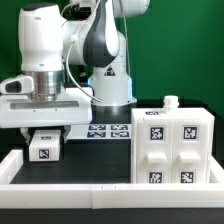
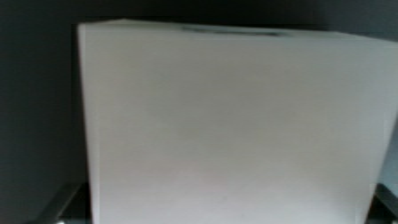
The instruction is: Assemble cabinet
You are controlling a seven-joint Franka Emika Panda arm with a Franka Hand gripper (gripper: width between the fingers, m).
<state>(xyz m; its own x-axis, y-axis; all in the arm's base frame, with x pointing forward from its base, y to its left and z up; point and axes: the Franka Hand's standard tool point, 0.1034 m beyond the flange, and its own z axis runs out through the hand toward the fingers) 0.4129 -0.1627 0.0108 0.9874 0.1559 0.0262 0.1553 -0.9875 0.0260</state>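
The cabinet body [image 1: 170, 145], a white box with several black-and-white tags, stands at the exterior view's right with a small white knob on top. My gripper [image 1: 42, 130] is at the exterior view's left, pointing down onto a small white tagged panel [image 1: 45, 147] that is at table level. In the wrist view this white panel [image 2: 222, 120] fills nearly the whole picture and spans the space between my jaws. My fingers are almost hidden by it; only dark slivers show at its lower corners. The gripper looks shut on the panel's sides.
The marker board [image 1: 108, 130] lies flat on the black table between the gripper and the cabinet body, in front of the arm's base. A long white border rail [image 1: 70, 173] runs along the front edge. A green wall stands behind.
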